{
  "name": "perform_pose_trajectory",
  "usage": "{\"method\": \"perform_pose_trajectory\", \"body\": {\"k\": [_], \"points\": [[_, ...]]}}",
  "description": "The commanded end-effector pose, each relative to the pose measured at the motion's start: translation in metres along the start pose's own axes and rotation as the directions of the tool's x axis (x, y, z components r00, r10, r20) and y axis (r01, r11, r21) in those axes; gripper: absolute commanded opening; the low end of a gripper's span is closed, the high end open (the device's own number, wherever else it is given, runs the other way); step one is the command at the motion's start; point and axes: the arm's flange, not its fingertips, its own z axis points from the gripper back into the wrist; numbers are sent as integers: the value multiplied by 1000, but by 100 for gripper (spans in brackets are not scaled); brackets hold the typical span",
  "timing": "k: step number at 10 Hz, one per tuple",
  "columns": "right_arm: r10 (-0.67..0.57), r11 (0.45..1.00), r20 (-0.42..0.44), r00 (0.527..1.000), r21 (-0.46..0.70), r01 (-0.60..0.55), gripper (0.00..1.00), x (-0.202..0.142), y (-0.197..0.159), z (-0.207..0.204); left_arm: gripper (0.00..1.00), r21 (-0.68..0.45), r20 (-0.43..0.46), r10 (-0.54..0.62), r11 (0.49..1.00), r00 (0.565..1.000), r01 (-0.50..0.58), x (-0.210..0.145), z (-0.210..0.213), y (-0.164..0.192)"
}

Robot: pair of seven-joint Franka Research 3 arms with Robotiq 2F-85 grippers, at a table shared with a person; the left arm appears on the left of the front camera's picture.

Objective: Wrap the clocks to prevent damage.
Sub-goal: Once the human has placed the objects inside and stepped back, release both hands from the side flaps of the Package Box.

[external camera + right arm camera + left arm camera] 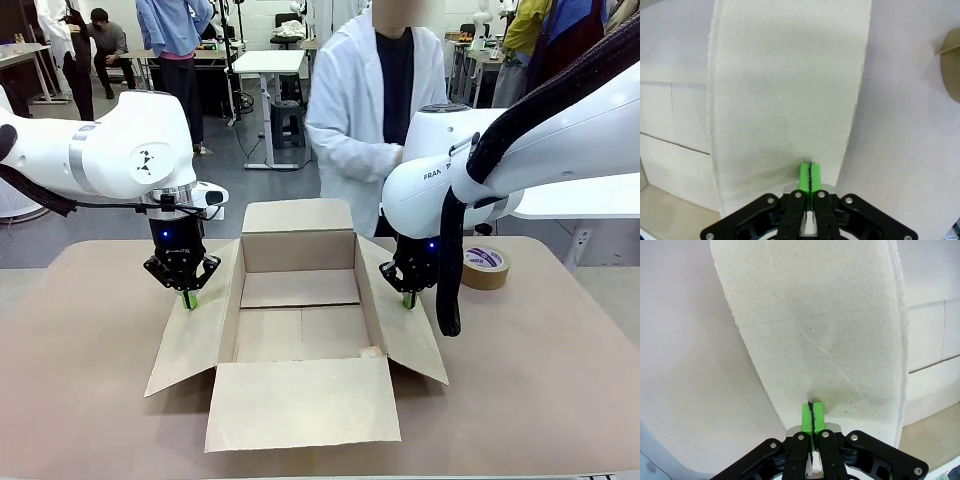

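Observation:
The clocks are out of view. A brown cardboard carton [300,252] stands open in the middle of the table, and what I see of its bottom is bare. My left gripper [188,298] is shut, its green tips pointing down onto the carton's left flap [195,345]. In the left wrist view the gripper [812,416] has its pads pressed together, with the flap [830,340] right beneath them. My right gripper [409,298] is shut too, its tips on the right flap [408,340]. In the right wrist view the gripper [810,176] meets that flap [785,100].
A roll of brown tape [486,267] lies on the table at the right, behind my right arm. A person in a white coat [365,120] stands at the far side. The carton's front flap [300,402] lies flat toward me; the back flap [298,214] stands up.

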Motion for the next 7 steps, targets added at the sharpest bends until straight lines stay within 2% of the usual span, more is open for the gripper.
{"method": "perform_pose_trajectory", "body": {"k": [1,7], "points": [[-17,1000,-6,1000,-14,17,1,0,2,-2,0,9,3,-3,1000,1000,3,-4,0,1],[-17,1000,-6,1000,-14,17,1,0,2,-2,0,9,3,-3,1000,1000,3,-4,0,1]]}}
